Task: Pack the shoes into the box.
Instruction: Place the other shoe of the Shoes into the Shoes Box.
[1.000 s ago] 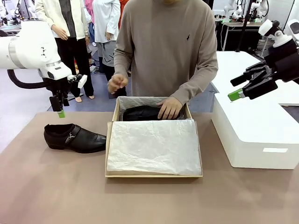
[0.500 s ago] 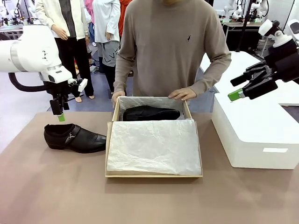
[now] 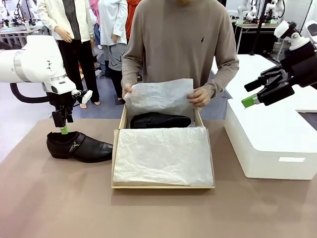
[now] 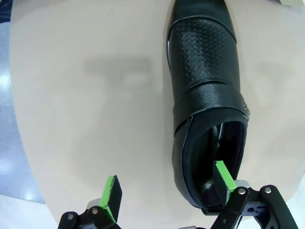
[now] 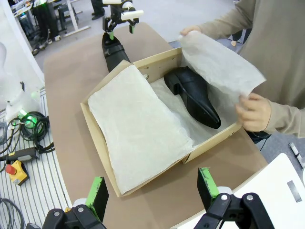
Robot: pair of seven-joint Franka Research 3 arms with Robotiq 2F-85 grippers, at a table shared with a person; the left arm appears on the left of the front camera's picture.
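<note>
Left hand (image 3: 63, 130) open, just above the heel of the shoe (image 3: 81, 146) on the counter (image 3: 49, 198); right hand (image 3: 250, 94) open, held high

**Layout: one in, one out**

We saw one shoe (image 3: 159, 120) in the box's (image 3: 163, 187) far end, behind a tissue sheet (image 3: 163, 156). The other shoe (image 3: 79, 147) lay on the table (image 3: 59, 203) just left of the box; a larger box (image 3: 270, 144) sat right of it.

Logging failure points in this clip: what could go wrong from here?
1. The open left gripper straddles the shoe only at its glossy heel rim; gripped there, it might slip or swing.
2. The person's hand holds tissue above the box, so bringing the shoe in could hit it.
</note>
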